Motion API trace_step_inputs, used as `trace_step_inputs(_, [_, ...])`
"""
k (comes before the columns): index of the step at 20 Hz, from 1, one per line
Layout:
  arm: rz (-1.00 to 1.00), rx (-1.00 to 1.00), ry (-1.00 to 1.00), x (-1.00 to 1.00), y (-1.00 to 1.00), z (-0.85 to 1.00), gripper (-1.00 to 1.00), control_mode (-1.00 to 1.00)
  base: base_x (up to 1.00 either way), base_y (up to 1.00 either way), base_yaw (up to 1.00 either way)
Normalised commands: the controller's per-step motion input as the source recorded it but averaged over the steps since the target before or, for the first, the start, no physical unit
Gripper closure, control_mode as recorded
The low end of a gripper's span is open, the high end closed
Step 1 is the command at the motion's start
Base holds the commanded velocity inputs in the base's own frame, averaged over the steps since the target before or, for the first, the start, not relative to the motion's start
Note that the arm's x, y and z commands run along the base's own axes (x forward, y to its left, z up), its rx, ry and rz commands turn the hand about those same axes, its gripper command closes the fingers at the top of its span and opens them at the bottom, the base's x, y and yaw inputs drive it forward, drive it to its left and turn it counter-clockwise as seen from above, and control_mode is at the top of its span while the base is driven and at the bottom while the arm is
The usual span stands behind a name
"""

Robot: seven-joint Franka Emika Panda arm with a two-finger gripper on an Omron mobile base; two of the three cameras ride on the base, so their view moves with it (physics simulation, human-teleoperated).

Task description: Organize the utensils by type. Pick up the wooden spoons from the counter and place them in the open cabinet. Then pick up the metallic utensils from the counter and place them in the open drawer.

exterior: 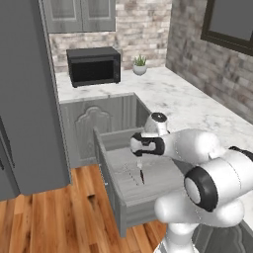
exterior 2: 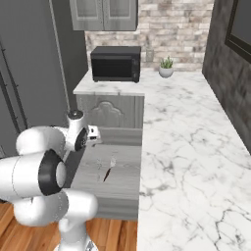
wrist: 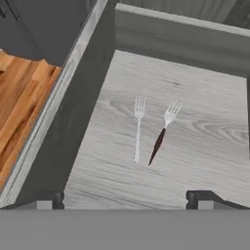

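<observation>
The robot's gripper [wrist: 125, 197] hangs wide open and empty over the open drawer [wrist: 88, 97], its two dark fingertips standing well apart at the near edge of the hand view. On the drawer's pale wood-grain floor lie two forks side by side, close together but apart, tines pointing toward the drawer's far wall: one all-silver fork [wrist: 138, 128] and one dark-handled fork [wrist: 162, 133] with silver tines, set at a slight angle to its neighbour.

From the base views the white arm reaches over the drawer, which juts from the grey base cabinets below the marble counter [exterior: 197, 106]. That counter carries a black microwave [exterior: 94, 65] and a small potted plant [exterior: 140, 64] at the back corner. No wooden spoons are visible on the stretch of counter the cameras cover, so the count stands at two forks, one microwave and one plant.

Both forks look thin, light and rigid, with smooth surfaces likely to slip between flat fingers. Lying flat on the drawer floor, they offer little height to catch. If either needed moving, the mid-handle would seem the best place to take hold, jaws closing across its narrow width. With metal already in the drawer, the metallic half of the job appears done.
</observation>
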Motion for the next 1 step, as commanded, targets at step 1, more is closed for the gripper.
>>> trace_step_inputs(1, [-0.02, 0.03, 0.0, -0.79, -0.11, 0.48, -1.0, -1.0, 0.0, 0.0, 0.0])
